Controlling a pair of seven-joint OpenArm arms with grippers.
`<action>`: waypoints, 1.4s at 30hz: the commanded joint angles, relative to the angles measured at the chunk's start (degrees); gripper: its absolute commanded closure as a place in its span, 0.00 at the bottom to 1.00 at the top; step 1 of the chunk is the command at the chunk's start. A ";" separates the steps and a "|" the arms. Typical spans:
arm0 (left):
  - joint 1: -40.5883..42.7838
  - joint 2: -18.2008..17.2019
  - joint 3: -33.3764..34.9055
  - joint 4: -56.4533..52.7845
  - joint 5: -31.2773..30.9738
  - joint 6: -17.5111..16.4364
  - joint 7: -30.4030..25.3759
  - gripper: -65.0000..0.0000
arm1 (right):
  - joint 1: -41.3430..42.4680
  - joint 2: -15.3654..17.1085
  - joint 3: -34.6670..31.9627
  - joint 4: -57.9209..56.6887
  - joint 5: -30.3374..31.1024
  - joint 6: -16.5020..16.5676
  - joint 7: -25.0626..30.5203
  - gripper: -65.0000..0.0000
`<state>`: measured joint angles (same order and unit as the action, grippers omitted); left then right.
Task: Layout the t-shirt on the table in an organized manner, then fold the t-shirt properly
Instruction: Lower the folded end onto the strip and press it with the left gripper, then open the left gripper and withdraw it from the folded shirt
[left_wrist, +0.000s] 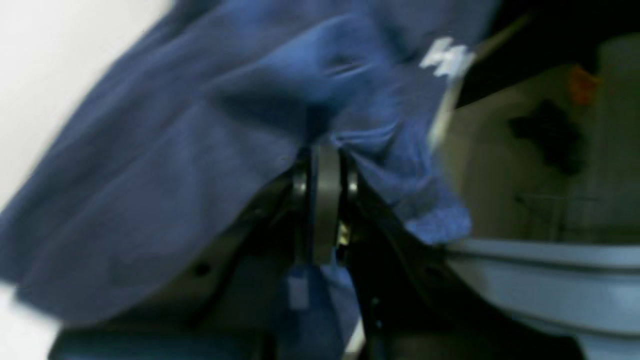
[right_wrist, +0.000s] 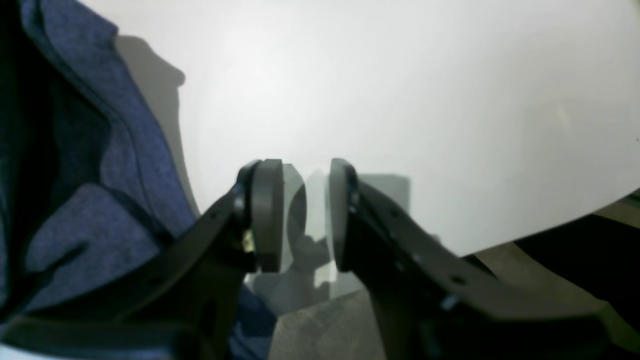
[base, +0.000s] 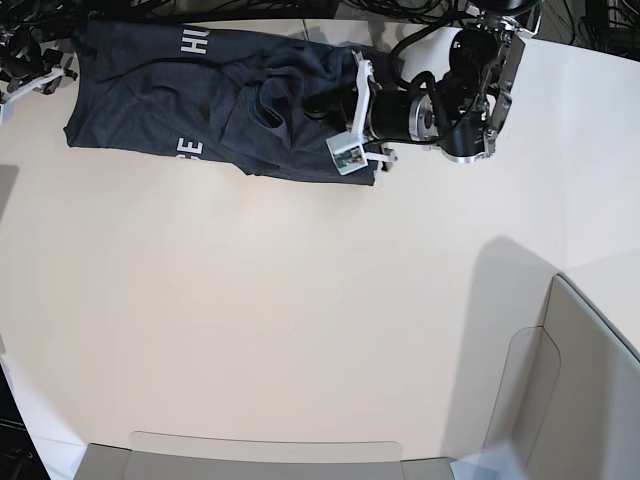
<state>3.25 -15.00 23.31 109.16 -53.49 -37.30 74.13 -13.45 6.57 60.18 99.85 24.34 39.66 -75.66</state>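
A robotics lab bench, by every sign. The broad off-white table (base: 300, 330) carries no household clutter, only translucent grey bin walls (base: 560, 390) standing at its near rim and corner. Black cables (base: 420, 12) bunch along the far edge, behind the jointed left arm (base: 440, 100) with its exposed motor housings and a small camera module (base: 347, 155) bolted just back of the jaws. Beyond the jaws in the left wrist view, blurred shelving and a grey tub (left_wrist: 550, 280) show past the table's edge.
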 joint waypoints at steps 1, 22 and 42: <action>-1.44 -0.25 1.00 0.86 -1.14 -0.11 -1.29 1.00 | 0.05 0.95 0.26 1.03 0.59 0.34 -0.61 0.74; -5.05 0.19 6.98 -6.88 -1.05 -0.11 -9.20 1.00 | 1.63 1.30 0.17 1.03 0.50 0.34 -0.61 0.74; -9.97 8.63 6.54 -23.41 -1.41 -0.11 -18.26 1.00 | 1.72 1.39 0.17 1.03 0.59 0.34 -0.61 0.74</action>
<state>-5.58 -6.55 30.24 84.64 -53.10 -36.91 57.65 -11.84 6.96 60.14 99.85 24.23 39.66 -75.70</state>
